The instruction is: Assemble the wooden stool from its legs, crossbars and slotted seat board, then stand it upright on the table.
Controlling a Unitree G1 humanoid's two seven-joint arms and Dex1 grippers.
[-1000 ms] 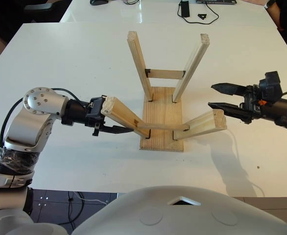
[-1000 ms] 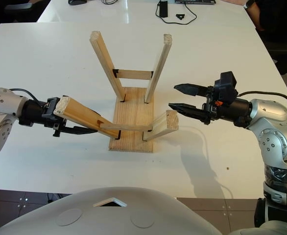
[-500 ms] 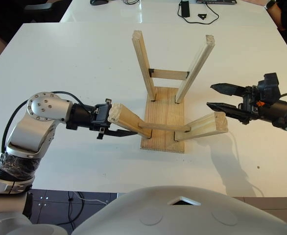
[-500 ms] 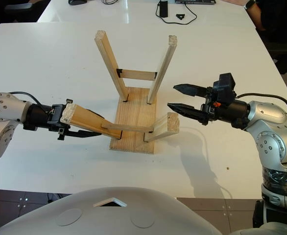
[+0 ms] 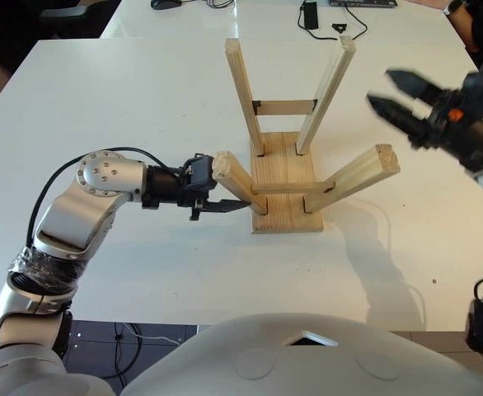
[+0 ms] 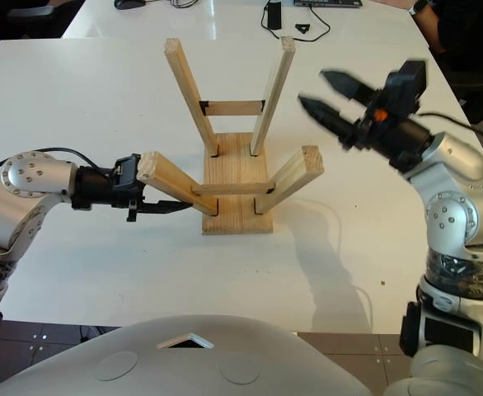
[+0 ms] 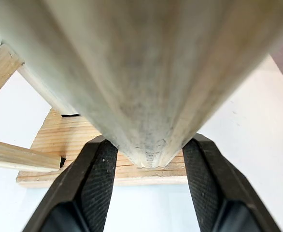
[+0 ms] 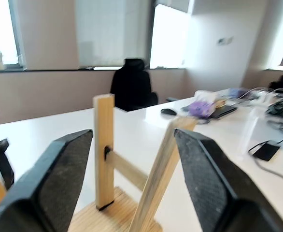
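The left gripper pinches the near-left leg below its free end. This leg slants up from the seat board, which lies flat on the table. The near crossbar joins it to the near-right leg. Behind, the far crossbar links the two far legs. The right gripper hangs above the table beside these, fingers spread and holding nothing.

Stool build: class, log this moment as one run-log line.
stool: upside down, seat board on table | left gripper: shut on near-left leg | right gripper: open, empty, raised beside far-right leg
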